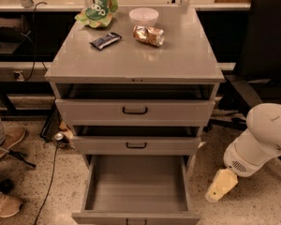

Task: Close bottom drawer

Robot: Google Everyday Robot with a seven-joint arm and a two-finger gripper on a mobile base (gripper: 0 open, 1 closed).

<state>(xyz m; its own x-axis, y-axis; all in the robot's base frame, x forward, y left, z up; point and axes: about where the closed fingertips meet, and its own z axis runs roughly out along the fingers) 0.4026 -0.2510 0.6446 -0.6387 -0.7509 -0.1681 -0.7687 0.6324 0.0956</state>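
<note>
The bottom drawer (136, 184) sits at the foot of the grey cabinet (61, 90), pulled far out toward the camera. Its box runs lengthwise from the cabinet to the lower edge of the view, and its bare grey floor is exposed. Its front panel lies crosswise, left to right, along that lower edge, facing the viewer. Above it, the middle drawer (136, 145) and the top drawer (135, 110) each stand out a little.

The hand (221, 185), pale yellow, hangs low near the floor to the right of the bottom drawer's front corner, apart from it. I cannot tell whether it is spread or pressed together.

On the surface (140, 62) lie a green bag (97, 11), a white bowl (144, 16), a dark packet (105, 40) and a shiny can (148, 35).
</note>
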